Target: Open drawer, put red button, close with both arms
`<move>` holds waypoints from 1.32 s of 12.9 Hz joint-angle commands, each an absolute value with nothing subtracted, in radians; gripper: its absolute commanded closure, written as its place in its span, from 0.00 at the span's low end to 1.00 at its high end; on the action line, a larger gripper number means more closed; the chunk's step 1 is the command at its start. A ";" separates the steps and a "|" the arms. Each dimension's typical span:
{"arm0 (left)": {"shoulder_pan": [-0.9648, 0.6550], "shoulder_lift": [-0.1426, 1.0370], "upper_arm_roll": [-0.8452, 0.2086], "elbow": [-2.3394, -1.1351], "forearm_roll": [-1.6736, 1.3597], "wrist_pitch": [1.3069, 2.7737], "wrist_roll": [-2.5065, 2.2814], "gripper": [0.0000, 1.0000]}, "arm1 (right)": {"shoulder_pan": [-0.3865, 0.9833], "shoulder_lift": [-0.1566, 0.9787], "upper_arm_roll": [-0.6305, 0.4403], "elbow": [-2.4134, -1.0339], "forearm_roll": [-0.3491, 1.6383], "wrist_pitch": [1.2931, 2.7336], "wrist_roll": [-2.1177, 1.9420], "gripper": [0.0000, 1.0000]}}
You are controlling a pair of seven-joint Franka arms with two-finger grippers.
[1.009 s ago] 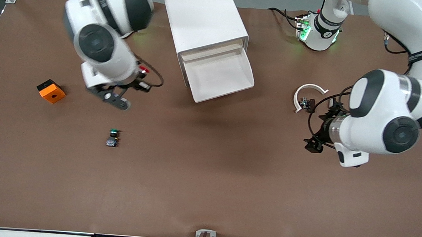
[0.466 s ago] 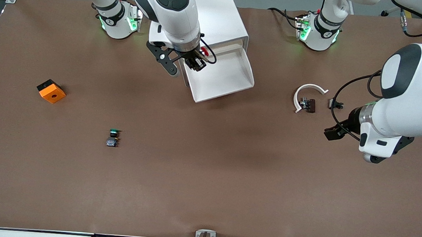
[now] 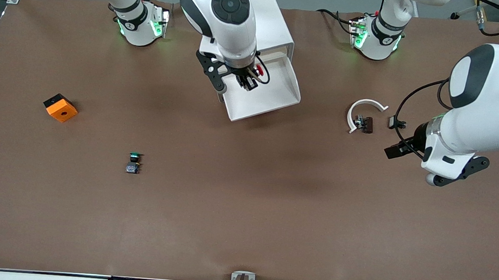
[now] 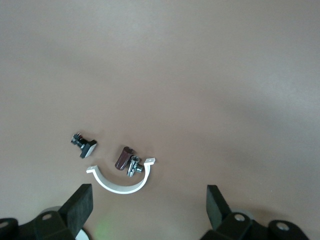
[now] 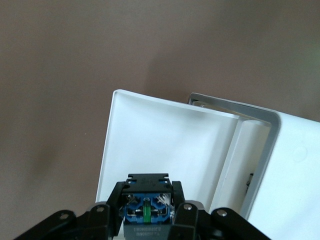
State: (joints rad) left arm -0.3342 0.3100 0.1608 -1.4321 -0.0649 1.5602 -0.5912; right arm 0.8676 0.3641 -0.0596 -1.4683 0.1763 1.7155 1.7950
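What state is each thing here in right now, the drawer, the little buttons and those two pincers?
Drawer: pulled open, nothing lying in it.
Red button: gripped in the right pincer, over the drawer.
Right pincer: shut on the red button.
Left pincer: open, holding nothing, waiting over the table.
Green button: lying on the table.

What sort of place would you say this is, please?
Probably a robotics lab test bench: two white jointed robot arms bolted along a brown-covered table, a boxy white drawer cabinet, and small loose parts such as an orange block.
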 commanded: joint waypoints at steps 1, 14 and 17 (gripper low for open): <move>-0.344 0.203 0.140 -1.604 -0.037 1.666 -0.571 0.00 | 0.884 0.374 -0.074 -1.503 0.192 1.741 1.844 0.78; -0.354 0.221 -0.032 -1.832 -0.038 1.976 -0.584 0.00 | 0.954 0.469 -0.074 -1.598 0.192 1.921 1.885 0.77; -0.374 0.268 -0.069 -1.832 -0.038 2.037 -0.584 0.00 | 0.954 0.480 -0.074 -1.598 0.190 1.921 1.885 0.76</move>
